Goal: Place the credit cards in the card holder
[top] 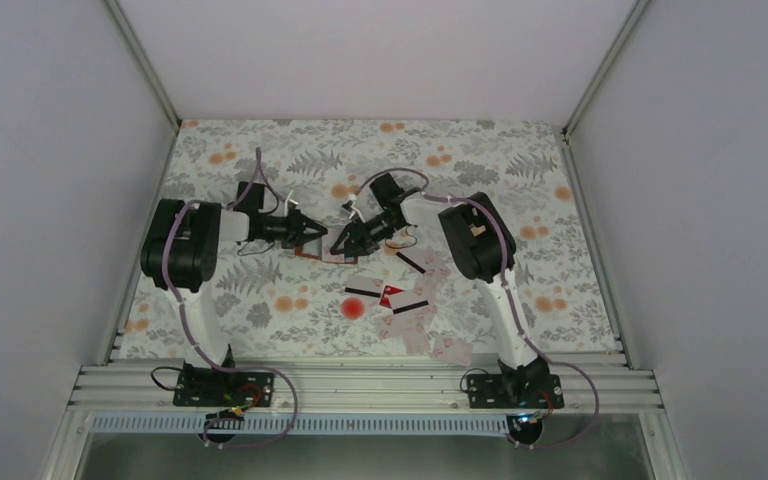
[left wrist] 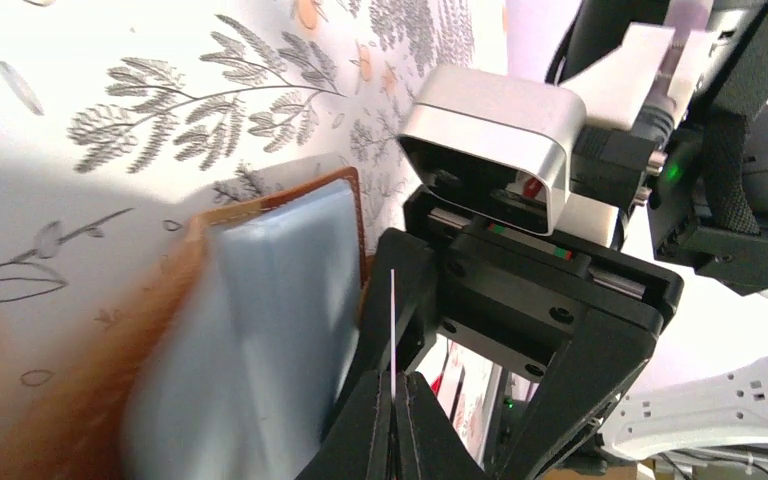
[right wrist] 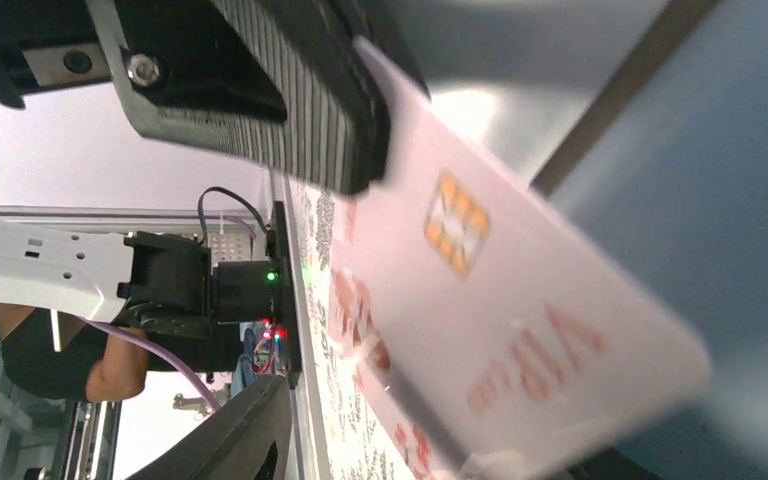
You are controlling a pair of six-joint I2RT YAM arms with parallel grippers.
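The brown card holder [top: 308,253] lies open on the floral table between my two grippers, its pale inner pocket [left wrist: 260,330] facing up. My left gripper [top: 312,232] is shut on a thin pale credit card, seen edge-on [left wrist: 392,320] between its fingers [left wrist: 393,400]. In the right wrist view that card [right wrist: 520,330] shows a gold chip and red "VIP" lettering, with a ribbed left finger [right wrist: 260,90] on its top corner. My right gripper [top: 348,240] stands open around the card, one finger [right wrist: 230,430] well apart from it. More credit cards [top: 405,322] lie loose on the table.
A round red spot [top: 353,308] sits on the cloth near the loose cards, one of which is red [top: 392,295]. Grey walls enclose the table on three sides. The metal rail [top: 360,385] with the arm bases runs along the near edge.
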